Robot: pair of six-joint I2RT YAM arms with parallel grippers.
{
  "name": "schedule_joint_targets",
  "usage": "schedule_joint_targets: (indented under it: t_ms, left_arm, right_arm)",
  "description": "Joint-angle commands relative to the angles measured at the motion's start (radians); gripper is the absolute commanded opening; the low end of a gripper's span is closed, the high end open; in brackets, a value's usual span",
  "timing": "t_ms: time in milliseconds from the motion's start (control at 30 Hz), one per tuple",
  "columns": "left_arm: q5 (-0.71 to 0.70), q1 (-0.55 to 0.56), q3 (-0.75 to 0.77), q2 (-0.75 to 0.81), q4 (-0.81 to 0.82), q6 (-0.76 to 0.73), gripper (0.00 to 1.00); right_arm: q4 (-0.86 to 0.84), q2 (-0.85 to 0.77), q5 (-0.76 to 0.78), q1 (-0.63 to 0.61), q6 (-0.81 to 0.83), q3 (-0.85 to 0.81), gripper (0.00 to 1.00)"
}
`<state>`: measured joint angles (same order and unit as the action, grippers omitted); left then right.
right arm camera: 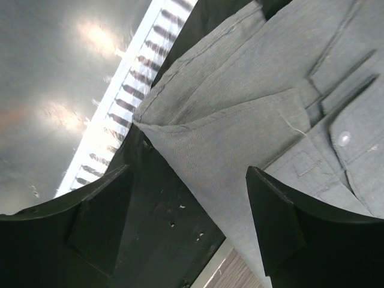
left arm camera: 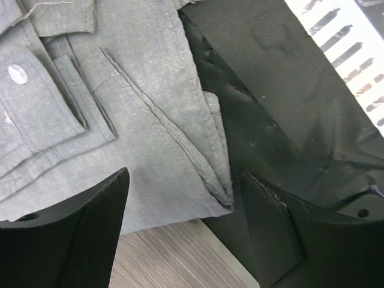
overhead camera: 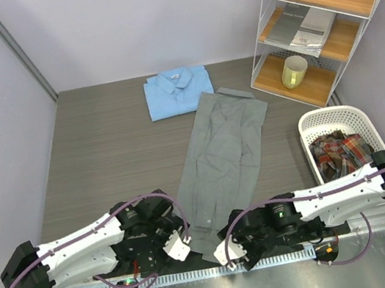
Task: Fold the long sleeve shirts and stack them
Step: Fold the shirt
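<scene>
The grey long sleeve shirt (overhead camera: 226, 154) lies lengthwise down the middle of the table, collar far and hem near, with its sides folded in. The light blue long sleeve shirt (overhead camera: 178, 90) lies folded at the back, just left of the grey collar. My left gripper (overhead camera: 178, 246) hangs open over the hem's left corner, and in the left wrist view that gripper (left arm camera: 183, 231) straddles the grey corner (left arm camera: 144, 132) without gripping it. My right gripper (overhead camera: 233, 258) is open at the hem's right corner. Its wrist view shows the open gripper (right arm camera: 189, 222) over the grey cloth (right arm camera: 258, 102).
A black mat (left arm camera: 282, 90) and a slotted metal rail (overhead camera: 200, 273) run along the near edge under the hem. A white basket (overhead camera: 334, 119) holding plaid cloth stands at the right. Behind it is a wire shelf (overhead camera: 319, 17) with a yellow cup (overhead camera: 294, 71) and small items.
</scene>
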<state>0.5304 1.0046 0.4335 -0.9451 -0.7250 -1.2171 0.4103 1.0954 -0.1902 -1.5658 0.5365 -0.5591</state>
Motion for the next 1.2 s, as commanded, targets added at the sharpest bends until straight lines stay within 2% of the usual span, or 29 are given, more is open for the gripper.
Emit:
schedule_joint_targets:
  t_ms: [0,100,233,300,367,400,433,467,500,533,567,633,667,767,867,1000,1100,1167]
  left_arm:
    - [0.005,0.009,0.007,-0.018,0.056,-0.036,0.74]
    - [-0.003,0.011,0.005,-0.032,0.045,-0.067,0.73]
    - [-0.010,0.022,0.005,-0.041,0.044,-0.082,0.71]
    - [-0.012,0.028,0.008,-0.050,0.042,-0.082,0.68]
    - [-0.020,0.037,0.013,-0.060,0.042,-0.087,0.62]
    - [-0.024,0.042,0.014,-0.066,0.044,-0.093,0.54]
    - [-0.030,0.049,0.014,-0.079,0.047,-0.094,0.50]
    - [-0.043,0.052,0.017,-0.087,0.048,-0.094,0.47]
    - [-0.046,0.055,0.017,-0.095,0.053,-0.094,0.37]
    - [-0.049,0.055,0.022,-0.103,0.061,-0.085,0.31]
    - [-0.049,0.055,0.028,-0.103,0.068,-0.070,0.20]
    - [-0.049,0.055,0.042,-0.062,0.076,-0.036,0.10]
    - [-0.047,0.055,0.042,-0.038,0.090,-0.019,0.00]
    - [-0.035,0.055,0.053,0.061,0.091,-0.013,0.00]
    - [-0.036,0.054,0.080,0.097,0.098,-0.002,0.00]
    - [-0.027,0.023,0.137,0.060,0.111,0.017,0.00]
    - [0.005,-0.044,0.192,-0.001,0.156,0.021,0.00]
    - [0.039,-0.078,0.235,-0.050,0.167,0.024,0.00]
  right_arm:
    - [-0.065,0.041,0.032,-0.016,0.100,0.014,0.78]
    - [-0.039,0.061,0.040,-0.017,0.137,0.027,0.72]
    - [-0.073,0.102,0.057,-0.017,0.160,0.041,0.59]
    - [-0.087,0.126,0.063,-0.017,0.168,0.041,0.56]
    - [-0.093,0.147,0.063,-0.017,0.175,0.044,0.44]
    - [-0.091,0.153,0.060,-0.017,0.174,0.045,0.38]
    - [-0.091,0.156,0.063,-0.016,0.172,0.047,0.27]
    - [-0.093,0.156,0.073,-0.019,0.163,0.047,0.22]
    - [-0.096,0.155,0.083,-0.019,0.157,0.045,0.16]
    - [-0.094,0.152,0.096,-0.017,0.155,0.044,0.05]
    - [-0.091,0.146,0.124,-0.017,0.149,0.041,0.01]
    - [-0.067,0.123,0.149,-0.017,0.146,0.019,0.01]
    - [-0.045,0.112,0.170,-0.019,0.132,0.011,0.01]
    - [-0.010,0.046,0.186,-0.019,0.109,-0.013,0.01]
    - [0.010,-0.001,0.245,-0.017,0.108,-0.027,0.01]
    - [0.061,-0.070,0.296,0.013,0.115,-0.042,0.01]
    - [0.088,-0.109,0.299,0.085,0.129,-0.055,0.01]
    - [0.099,-0.111,0.284,0.189,0.152,-0.079,0.01]
